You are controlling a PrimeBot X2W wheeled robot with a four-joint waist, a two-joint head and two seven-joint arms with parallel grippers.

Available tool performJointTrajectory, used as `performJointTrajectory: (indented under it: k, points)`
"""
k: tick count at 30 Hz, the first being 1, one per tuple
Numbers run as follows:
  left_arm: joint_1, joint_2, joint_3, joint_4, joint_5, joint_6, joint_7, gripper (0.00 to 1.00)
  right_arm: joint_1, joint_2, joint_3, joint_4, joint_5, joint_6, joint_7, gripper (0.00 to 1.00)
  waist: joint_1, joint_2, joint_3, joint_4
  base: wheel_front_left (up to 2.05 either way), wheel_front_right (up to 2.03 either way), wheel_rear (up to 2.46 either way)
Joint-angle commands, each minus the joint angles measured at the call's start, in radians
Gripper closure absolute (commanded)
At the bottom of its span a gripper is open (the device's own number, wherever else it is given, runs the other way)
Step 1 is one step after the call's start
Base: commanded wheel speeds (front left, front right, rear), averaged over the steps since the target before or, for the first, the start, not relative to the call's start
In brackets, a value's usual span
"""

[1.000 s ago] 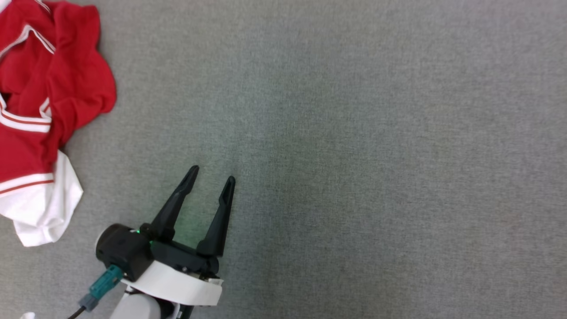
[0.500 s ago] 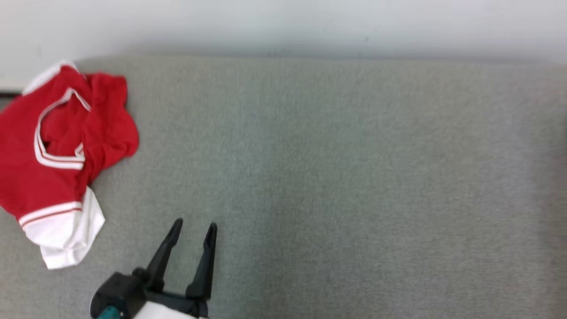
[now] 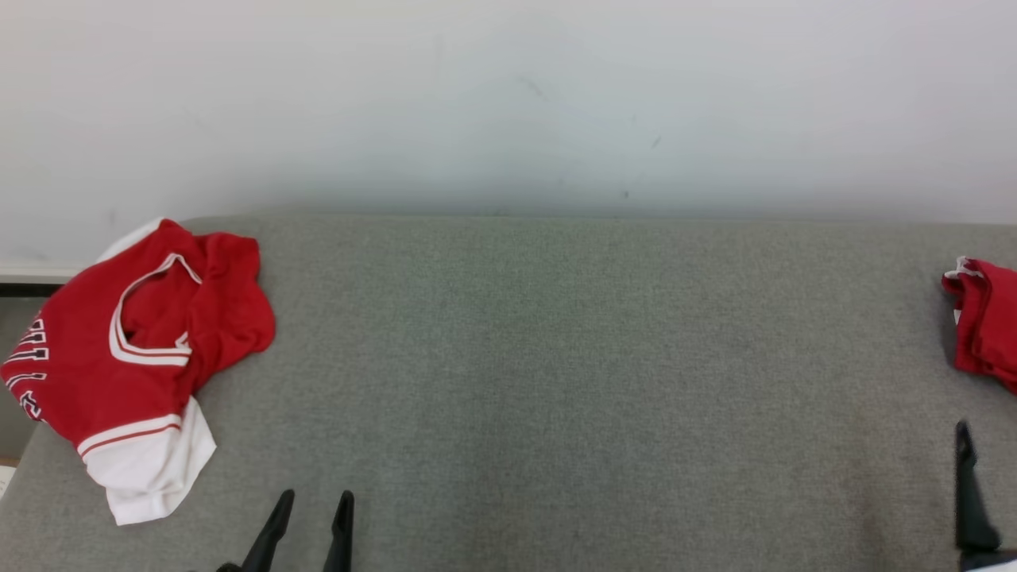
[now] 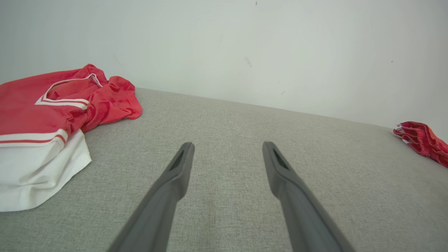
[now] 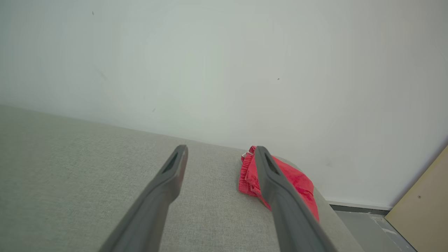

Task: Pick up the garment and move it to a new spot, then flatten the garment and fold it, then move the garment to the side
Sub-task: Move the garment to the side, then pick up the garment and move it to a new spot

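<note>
Head view: garment (image 3: 135, 357) lies left of the left gripper's (image 3: 316, 496) wide, empty fingers (image 3: 272, 524).

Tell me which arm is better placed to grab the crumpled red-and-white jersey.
Left. The left gripper is open, near the jersey; the right gripper is far off, near the small red garment.

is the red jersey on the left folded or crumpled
Crumpled: the jersey lies bunched on the grey surface, red cloth heaped beside its neckline, white hem skewed.
</note>
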Motion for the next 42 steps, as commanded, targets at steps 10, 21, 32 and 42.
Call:
performJointTrajectory:
  k: [10, 21, 32, 42]
  points:
    - [0.044, -0.018, 0.019, 0.015, 0.024, 0.002, 0.000, 0.00, 0.111, 0.079, 0.084, 0.086, 0.040, -0.002, -0.061, 0.00, 0.0002, 0.0000, -0.057, -0.015, 0.00, 0.00, 0.00]
    - [0.056, -0.026, 0.019, 0.023, 0.034, 0.002, 0.000, 0.00, 0.181, 0.096, 0.116, 0.073, 0.065, -0.002, -0.061, 0.00, 0.0002, 0.0000, -0.090, -0.052, 0.00, 0.00, 0.00]
    - [0.058, -0.030, 0.012, 0.031, 0.034, 0.002, 0.000, 0.00, 0.169, 0.096, 0.125, 0.076, 0.068, -0.002, -0.061, 0.00, 0.0002, 0.0000, -0.098, -0.056, 0.00, 0.00, 0.00]
    - [0.062, -0.031, 0.010, 0.031, 0.034, 0.002, 0.000, 0.00, 0.174, 0.096, 0.135, 0.075, 0.070, -0.002, -0.062, 0.00, 0.0002, 0.0000, -0.096, -0.045, 0.00, 0.00, 0.00]
